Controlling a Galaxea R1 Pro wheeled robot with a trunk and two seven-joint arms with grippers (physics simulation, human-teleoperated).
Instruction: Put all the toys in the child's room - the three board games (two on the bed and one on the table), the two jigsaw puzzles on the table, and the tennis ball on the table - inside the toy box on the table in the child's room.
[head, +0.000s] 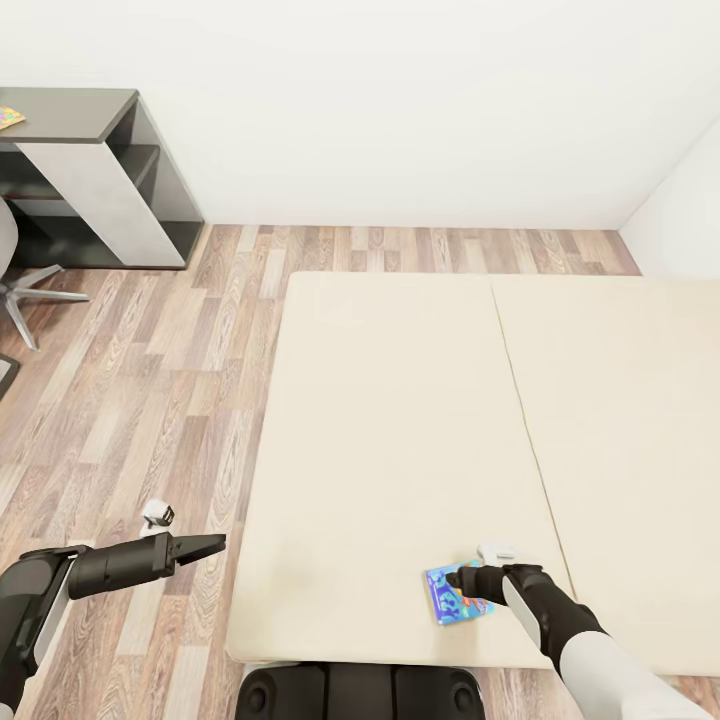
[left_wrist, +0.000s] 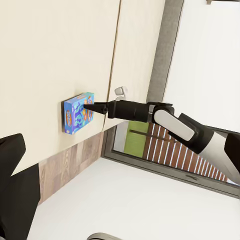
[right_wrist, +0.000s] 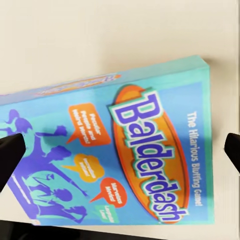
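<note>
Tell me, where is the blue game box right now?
The board game lies flat on the bed, near its front edge in the head view, on the robot's right side. The right gripper is right over it, fingers spread on either side.

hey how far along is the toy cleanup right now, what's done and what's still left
Nothing looks packed away yet. In hand: the right gripper is down at the blue board game lying on the bed, fingers open either side of it in the right wrist view, not yet closed. The left gripper hangs free over the floor. Left: lift this game and carry it to the toy box. A colourful puzzle still sits on the table.
</note>
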